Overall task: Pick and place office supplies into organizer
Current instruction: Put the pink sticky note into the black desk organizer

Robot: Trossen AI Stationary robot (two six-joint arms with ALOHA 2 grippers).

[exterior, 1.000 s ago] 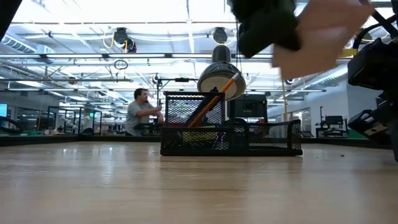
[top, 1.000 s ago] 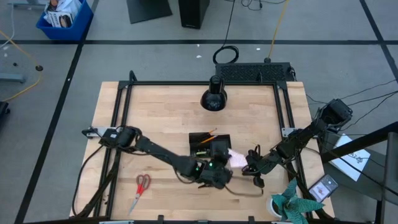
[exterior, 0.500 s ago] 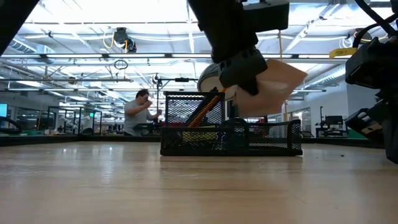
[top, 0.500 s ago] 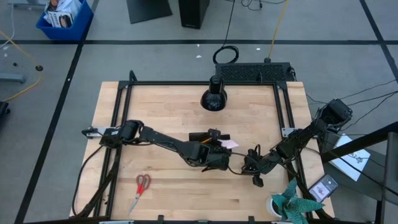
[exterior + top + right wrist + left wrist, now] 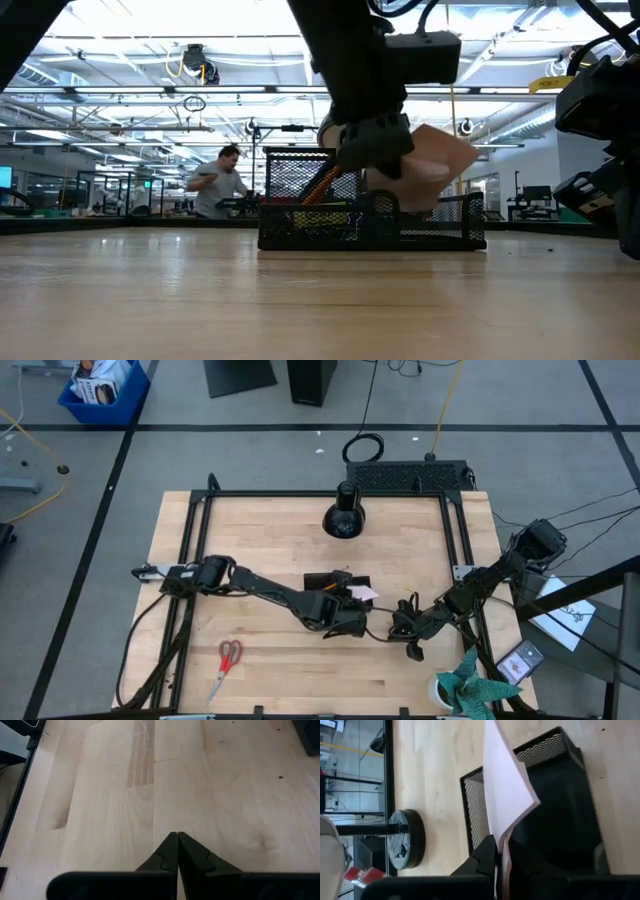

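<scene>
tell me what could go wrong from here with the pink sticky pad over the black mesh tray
1. The left gripper pinches the pink sticky-note pad only by one edge, so it may slip or flop on release.
2. The pad hangs tilted over the black mesh organizer; it could catch the rim and land on the table.
3. The orange pencils lean nearby and might get bumped.

1. Overhead view: even, bright light; only soft shadows under the arms on the table (image 5: 250, 530).
2. Low view: backlit by ceiling strip lights (image 5: 150, 30); near arm dark, silhouetted, slightly blurred.
3. Wrist views: evenly lit wood, no glare; own fingers soft-focused.
</scene>
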